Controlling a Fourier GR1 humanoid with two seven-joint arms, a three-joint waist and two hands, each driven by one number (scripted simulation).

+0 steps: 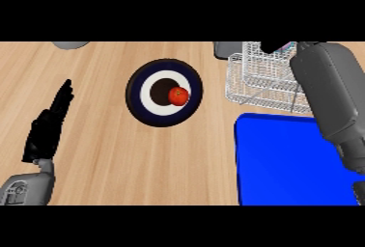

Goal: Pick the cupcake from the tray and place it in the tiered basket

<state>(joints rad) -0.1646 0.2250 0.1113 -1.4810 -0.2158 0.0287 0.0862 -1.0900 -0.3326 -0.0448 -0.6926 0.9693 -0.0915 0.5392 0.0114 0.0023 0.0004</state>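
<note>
Left hand (50,123) rests spread at frame left. Right hand (270,47) hangs over the tiered basket (257,82), upper right; I cannot tell its grip. The cupcake (287,45) appears beside it, off the tray (292,159). Risk, in my judgement: released near the rim, it tumbles onto the tabletop (107,169).

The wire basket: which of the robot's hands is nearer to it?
Right. The right hand is over the wire basket at its far edge; the left hand rests open far to its left, beyond the plate.
</note>
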